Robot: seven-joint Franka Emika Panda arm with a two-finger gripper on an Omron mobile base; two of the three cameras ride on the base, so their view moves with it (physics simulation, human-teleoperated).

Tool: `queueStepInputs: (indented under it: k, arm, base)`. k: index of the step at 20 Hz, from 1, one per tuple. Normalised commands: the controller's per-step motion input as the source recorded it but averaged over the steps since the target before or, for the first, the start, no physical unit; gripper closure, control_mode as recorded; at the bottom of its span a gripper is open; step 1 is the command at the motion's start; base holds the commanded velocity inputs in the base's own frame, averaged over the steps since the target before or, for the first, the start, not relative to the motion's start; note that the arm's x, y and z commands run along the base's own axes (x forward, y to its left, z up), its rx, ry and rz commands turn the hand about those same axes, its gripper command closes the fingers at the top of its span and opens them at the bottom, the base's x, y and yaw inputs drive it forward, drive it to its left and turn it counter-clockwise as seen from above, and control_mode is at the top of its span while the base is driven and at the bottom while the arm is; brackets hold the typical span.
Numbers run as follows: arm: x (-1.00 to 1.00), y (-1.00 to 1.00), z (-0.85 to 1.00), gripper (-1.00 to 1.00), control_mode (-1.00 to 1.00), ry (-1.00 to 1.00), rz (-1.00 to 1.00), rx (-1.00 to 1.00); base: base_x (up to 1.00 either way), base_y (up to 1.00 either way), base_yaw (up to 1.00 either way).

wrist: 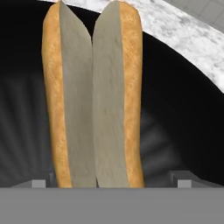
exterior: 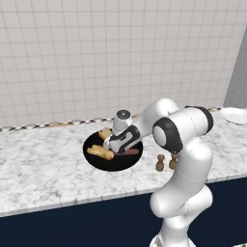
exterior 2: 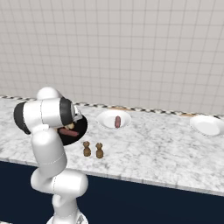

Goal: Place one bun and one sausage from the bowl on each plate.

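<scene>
Left base view – bowl: you see one black bowl on the marble counter, with the arm's hand low over it.
Left base view – buns: two buns in the bowl, one at 9 o'clock of the hand, one at 11 o'clock.
Left base view – sausage: one dark sausage in the bowl, at its 3 o'clock side.
Left base view – shakers: two brown shakers at 3 o'clock of the bowl.
Left base view – plate: one white plate far off at 2 o'clock.
Right base view – plates: two plates; the near plate carries one sausage, the far plate is bare.
Right base view – bowl: one sausage shows in it beside the arm.
Hand view – gripper: your jaws stand wide apart, one tip on each side of a bun, gripping nothing.
Hand view – bun: one split bun, lying in the bowl, running from 6 to 12 o'clock.
</scene>
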Motion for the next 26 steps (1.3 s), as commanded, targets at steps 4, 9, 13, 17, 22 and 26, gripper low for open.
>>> queueStepInputs:
  k: [4, 9, 13, 17, 22, 26]
  arm:
    - [0.0, 0.12, -0.23, 1.0, -1.0, 0.0, 0.0, 0.0]
    - [0.0, 0.12, -0.05, 1.0, -1.0, -0.01, 0.0, 0.0]
    - [-0.24, 0.0, 0.44, 1.0, -1.0, -0.11, 0.0, 0.0]
    - [-0.33, -0.09, 0.98, 1.0, -1.0, -0.05, -0.01, 0.0]
    - [-0.13, -0.64, 1.0, 1.0, -1.0, 0.0, -0.08, 0.01]
    - [0.0, -0.92, 0.69, 1.0, -1.0, 0.08, -0.22, 0.0]
  base:
    - [0.0, 0.0, 0.0]
    - [0.0, 0.0, 0.0]
    - [0.0, 0.0, 0.0]
    - [0.0, 0.0, 0.0]
    - [0.0, 0.0, 0.0]
    - [0.0, 0.0, 0.0]
